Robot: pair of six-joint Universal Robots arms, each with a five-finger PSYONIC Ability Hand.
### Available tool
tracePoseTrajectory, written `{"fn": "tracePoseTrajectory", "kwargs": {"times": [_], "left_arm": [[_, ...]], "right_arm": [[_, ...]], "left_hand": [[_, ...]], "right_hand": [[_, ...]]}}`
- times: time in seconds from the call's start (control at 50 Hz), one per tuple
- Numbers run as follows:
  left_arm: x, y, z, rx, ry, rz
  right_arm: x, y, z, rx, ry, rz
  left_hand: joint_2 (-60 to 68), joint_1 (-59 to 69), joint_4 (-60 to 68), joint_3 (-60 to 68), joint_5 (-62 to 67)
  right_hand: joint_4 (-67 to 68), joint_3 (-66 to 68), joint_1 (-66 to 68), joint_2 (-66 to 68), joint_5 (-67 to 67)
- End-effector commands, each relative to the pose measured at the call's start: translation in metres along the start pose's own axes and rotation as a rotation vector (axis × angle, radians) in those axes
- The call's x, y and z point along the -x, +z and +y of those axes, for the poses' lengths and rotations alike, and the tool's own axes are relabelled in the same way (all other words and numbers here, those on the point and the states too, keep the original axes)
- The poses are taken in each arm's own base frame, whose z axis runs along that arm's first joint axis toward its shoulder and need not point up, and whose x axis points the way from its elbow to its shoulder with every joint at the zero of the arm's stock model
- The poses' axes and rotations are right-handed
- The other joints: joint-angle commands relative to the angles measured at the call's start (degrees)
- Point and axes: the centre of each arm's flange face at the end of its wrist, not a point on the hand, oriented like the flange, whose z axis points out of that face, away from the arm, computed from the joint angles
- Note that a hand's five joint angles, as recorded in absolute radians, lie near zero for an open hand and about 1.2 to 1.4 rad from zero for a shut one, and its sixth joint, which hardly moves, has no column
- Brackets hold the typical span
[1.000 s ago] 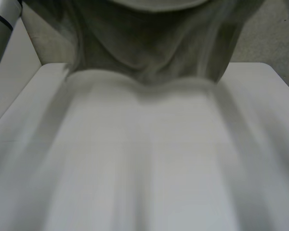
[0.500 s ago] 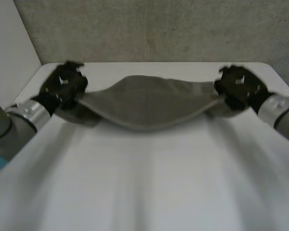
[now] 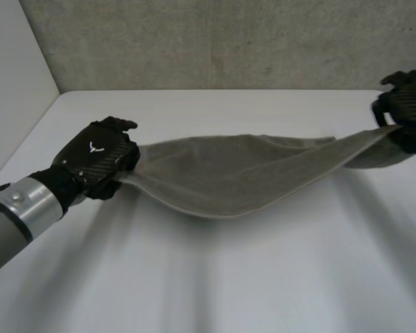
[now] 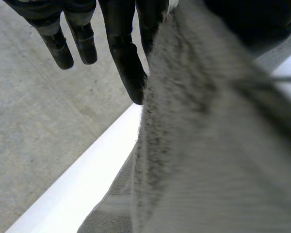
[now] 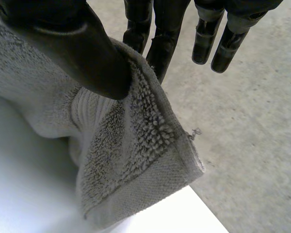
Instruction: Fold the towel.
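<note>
A grey towel (image 3: 229, 173) hangs stretched between my two hands above the white table (image 3: 229, 277), sagging in the middle. My left hand (image 3: 100, 156) is shut on the towel's left end. My right hand (image 3: 405, 114), at the table's far right, is shut on the right end. In the left wrist view the towel (image 4: 208, 145) runs down from between the thumb and the fingers (image 4: 126, 63). In the right wrist view the thumb (image 5: 77, 48) presses a towel corner (image 5: 126, 155) against the fingers (image 5: 160, 48), and the hemmed tip hangs free below.
The table's far edge (image 3: 229, 91) borders a grey concrete floor (image 3: 229, 41). A pale wall (image 3: 14, 83) stands at the left. Bare tabletop lies under and in front of the towel.
The towel, first lifted close before the head camera, has come down and forward. Both hands have since spread apart, pulling it out long and low over the table.
</note>
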Motion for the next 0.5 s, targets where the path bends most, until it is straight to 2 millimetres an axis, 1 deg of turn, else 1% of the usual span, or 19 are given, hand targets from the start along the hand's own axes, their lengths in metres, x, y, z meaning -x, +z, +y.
{"fn": "tracePoseTrajectory", "kwargs": {"times": [0.02, 0.06, 0.14, 0.18, 0.22, 0.24, 0.26, 0.28, 0.3, 0.32, 0.34, 0.36, 0.38, 0.4, 0.42, 0.44, 0.46, 0.48, 0.5], "left_arm": [[-0.020, -0.022, -0.014, 0.048, -0.047, 0.053], [-0.023, -0.025, -0.013, 0.065, -0.070, 0.062], [-0.026, -0.027, -0.011, 0.087, -0.099, 0.074], [-0.020, -0.023, -0.007, 0.097, -0.106, 0.057], [-0.017, -0.019, -0.004, 0.105, -0.113, 0.057], [-0.013, -0.011, 0.002, 0.117, -0.115, 0.057], [-0.013, -0.011, 0.002, 0.117, -0.115, 0.057], [-0.007, -0.001, 0.008, 0.125, -0.117, 0.052], [-0.007, 0.000, 0.008, 0.125, -0.117, 0.052], [-0.001, 0.010, 0.016, 0.140, -0.129, 0.052], [0.006, 0.020, 0.022, 0.153, -0.135, 0.043], [0.006, 0.020, 0.022, 0.153, -0.135, 0.043], [0.012, 0.029, 0.029, 0.171, -0.143, 0.030], [0.018, 0.037, 0.033, 0.182, -0.141, 0.013], [0.018, 0.037, 0.033, 0.182, -0.141, 0.013], [0.023, 0.046, 0.036, 0.189, -0.134, -0.004], [0.023, 0.046, 0.036, 0.189, -0.134, -0.004], [0.028, 0.055, 0.040, 0.196, -0.130, -0.023], [0.033, 0.065, 0.045, 0.204, -0.128, -0.039]], "right_arm": [[-0.023, -0.021, 0.001, 0.009, 0.022, 0.009], [-0.019, -0.023, 0.002, 0.005, 0.034, -0.021], [-0.018, -0.021, 0.007, 0.007, 0.036, -0.034], [-0.019, -0.020, 0.009, 0.010, 0.024, -0.033], [-0.021, -0.011, 0.027, 0.046, 0.038, -0.048], [-0.021, -0.011, 0.027, 0.046, 0.038, -0.048], [-0.021, -0.002, 0.035, 0.060, 0.036, -0.067], [-0.019, 0.010, 0.041, 0.073, 0.024, -0.085], [-0.019, 0.010, 0.041, 0.074, 0.024, -0.085], [-0.014, 0.023, 0.049, 0.097, 0.018, -0.101], [-0.014, 0.023, 0.049, 0.097, 0.018, -0.101], [-0.008, 0.035, 0.056, 0.132, 0.012, -0.114], [-0.004, 0.047, 0.063, 0.166, -0.001, -0.122], [-0.004, 0.047, 0.063, 0.166, -0.001, -0.122], [-0.001, 0.059, 0.067, 0.196, -0.027, -0.126], [0.004, 0.070, 0.071, 0.221, -0.056, -0.140], [0.004, 0.070, 0.071, 0.221, -0.056, -0.140], [0.010, 0.080, 0.075, 0.241, -0.077, -0.156], [0.010, 0.080, 0.075, 0.241, -0.078, -0.157]], "left_hand": [[5.00, 4.54, -3.22, -2.56, 3.58], [5.00, 4.54, -3.22, -2.56, 3.58], [5.00, 4.54, -3.22, -2.56, 3.58], [5.00, 4.54, -3.22, -2.56, 3.58], [5.00, 4.54, -3.22, -2.56, 3.58], [5.00, 4.54, -3.22, -2.56, 3.58], [5.00, 4.54, -3.22, -2.56, 3.58], [5.00, 4.54, -3.22, -2.56, 3.58], [5.00, 4.54, -3.22, -2.56, 3.58], [5.00, 4.54, -3.22, -2.56, 3.58], [5.00, 4.54, -3.22, -2.56, 3.58], [5.00, 4.54, -3.22, -2.56, 3.58], [5.00, 4.54, -3.22, -2.56, 3.58], [5.00, 4.54, -3.22, -2.56, 3.58], [5.00, 4.54, -3.22, -2.56, 3.58], [5.00, 4.54, -3.22, -2.56, 3.58], [5.00, 4.54, -3.22, -2.56, 3.58], [5.00, 4.54, -3.22, -2.56, 3.58], [5.00, 4.54, -3.22, -2.56, 3.58]], "right_hand": [[-3.05, -1.86, 4.16, 4.32, 3.97], [-3.05, -1.86, 4.16, 4.32, 3.97], [-3.05, -1.86, 4.16, 4.32, 3.97], [-3.05, -1.86, 4.16, 4.32, 3.97], [-3.05, -1.86, 4.16, 4.32, 3.97], [-3.05, -1.86, 4.16, 4.32, 3.97], [-3.05, -1.86, 4.16, 4.32, 3.97], [-3.05, -1.86, 4.16, 4.32, 3.97], [-3.05, -1.86, 4.16, 4.32, 3.97], [-3.05, -1.86, 4.16, 4.32, 3.97], [-3.05, -1.86, 4.16, 4.32, 3.97], [-3.05, -1.86, 4.16, 4.32, 3.97], [-3.05, -1.86, 4.16, 4.32, 3.97], [-3.05, -1.86, 4.16, 4.32, 3.97], [-3.05, -1.86, 4.16, 4.32, 3.97], [-3.05, -1.86, 4.16, 4.32, 3.97], [-3.05, -1.86, 4.16, 4.32, 3.97], [-3.05, -1.86, 4.16, 4.32, 3.97], [-3.05, -1.86, 4.16, 4.32, 3.97]]}}
